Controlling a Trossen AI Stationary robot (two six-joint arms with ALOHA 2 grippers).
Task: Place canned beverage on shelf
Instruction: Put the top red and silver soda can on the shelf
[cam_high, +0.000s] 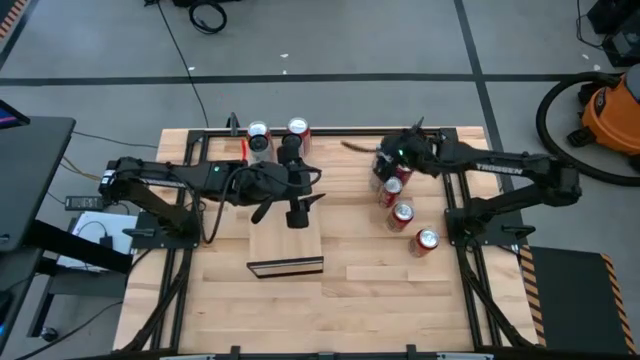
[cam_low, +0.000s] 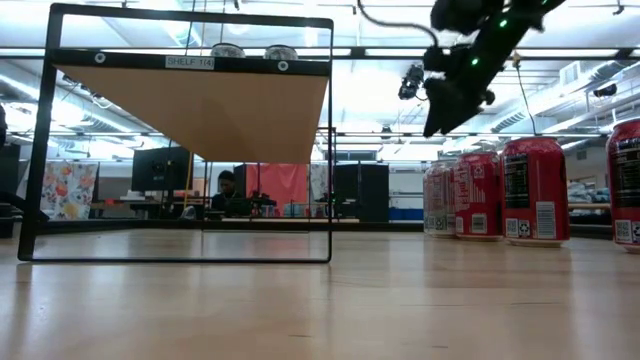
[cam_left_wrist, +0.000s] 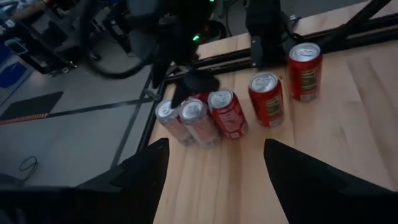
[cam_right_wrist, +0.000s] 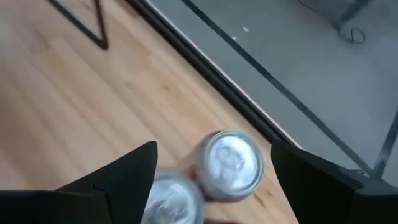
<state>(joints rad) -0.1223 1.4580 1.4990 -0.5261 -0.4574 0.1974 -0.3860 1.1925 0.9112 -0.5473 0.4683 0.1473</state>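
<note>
Both of my grippers are up off the wood. On the right, my right gripper (cam_right_wrist: 211, 171) hangs spread apart over the far end of the row of cans (cam_high: 400, 195), its fingers (cam_right_wrist: 118, 174) on either side of a silver can top (cam_right_wrist: 229, 162) without closing on it. Over the middle of the table (cam_high: 400, 290), my left gripper (cam_high: 297, 205) is also spread and holds nothing, pointing across at the same cans. The shelf (cam_high: 285, 240) lies below it, a pale slab in a dark frame, and two cans (cam_high: 278, 135) stand upright on its far end. From table height, those two tops show above the shelf board.
</note>
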